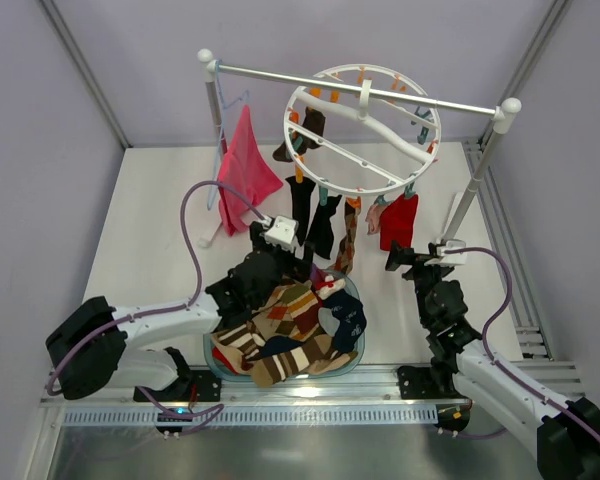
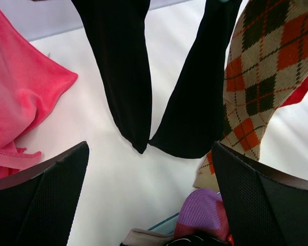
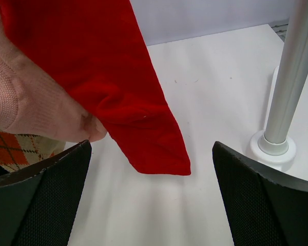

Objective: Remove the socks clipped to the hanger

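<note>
The white round hanger (image 1: 362,130) hangs from the metal rail. Clipped along its near rim are two black socks (image 1: 300,205), an argyle brown/orange sock (image 1: 347,240), a pale pink sock (image 1: 377,215) and a red sock (image 1: 400,220); a dark brown sock (image 1: 305,128) hangs at its left. My left gripper (image 1: 302,262) is open and empty just below the black socks (image 2: 120,66), with the argyle sock (image 2: 262,66) to its right. My right gripper (image 1: 395,258) is open and empty just below the red sock (image 3: 108,72), not touching it.
A clear tub (image 1: 361,310) heaped with loose socks sits between the arms, under my left gripper. A pink cloth (image 1: 245,165) hangs on a light-blue wire hanger (image 1: 225,130) at the left. The rail's right post (image 3: 290,87) stands close to my right gripper.
</note>
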Available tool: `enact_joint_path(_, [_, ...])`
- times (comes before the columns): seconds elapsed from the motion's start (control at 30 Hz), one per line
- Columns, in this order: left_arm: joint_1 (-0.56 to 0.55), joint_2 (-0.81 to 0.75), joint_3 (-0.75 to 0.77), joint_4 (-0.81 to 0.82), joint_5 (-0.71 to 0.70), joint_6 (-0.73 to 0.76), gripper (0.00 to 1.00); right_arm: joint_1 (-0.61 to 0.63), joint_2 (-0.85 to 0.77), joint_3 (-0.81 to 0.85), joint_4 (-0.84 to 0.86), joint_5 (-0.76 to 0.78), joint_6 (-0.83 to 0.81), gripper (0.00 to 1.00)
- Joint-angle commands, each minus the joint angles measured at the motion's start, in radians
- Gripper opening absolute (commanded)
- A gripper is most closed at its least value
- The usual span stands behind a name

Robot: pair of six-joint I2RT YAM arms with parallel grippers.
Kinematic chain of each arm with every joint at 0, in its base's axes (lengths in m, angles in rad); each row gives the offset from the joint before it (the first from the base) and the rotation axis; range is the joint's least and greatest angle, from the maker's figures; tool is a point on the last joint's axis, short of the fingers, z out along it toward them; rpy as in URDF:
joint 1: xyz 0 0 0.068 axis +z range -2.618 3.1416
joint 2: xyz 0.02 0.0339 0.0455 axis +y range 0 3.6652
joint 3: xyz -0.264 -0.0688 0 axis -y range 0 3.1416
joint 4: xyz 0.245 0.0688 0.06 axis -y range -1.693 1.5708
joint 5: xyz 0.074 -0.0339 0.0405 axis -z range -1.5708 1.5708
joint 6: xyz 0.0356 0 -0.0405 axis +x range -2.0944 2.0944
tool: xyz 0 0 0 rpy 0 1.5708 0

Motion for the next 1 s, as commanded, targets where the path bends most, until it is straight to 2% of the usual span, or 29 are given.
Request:
enact_joint_path(0.0, [-0.001,0.02,0.043,0.006,-0.038,0.001,1.0,0.004,0.003,-0.006,0.054,-0.003,-0.003,1.0])
enact_joint_path(0.37, [-0.001,0.012,0.031,0.023,0.028,0.018,1.0,0.006,0.002,-0.004,0.054,0.005,0.001,1.0])
enact_joint_path(0.67, [-0.001,-0.079,-0.064,0.098,0.248,0.043,1.0,0.004,-0.001,-0.008,0.053,-0.001,0.004,1.0])
enact_joint_path(0.97, [0.033,0.05,-0.063,0.267,0.254,0.056,1.0,0.006,0.011,-0.007,0.06,-0.011,0.004,1.0])
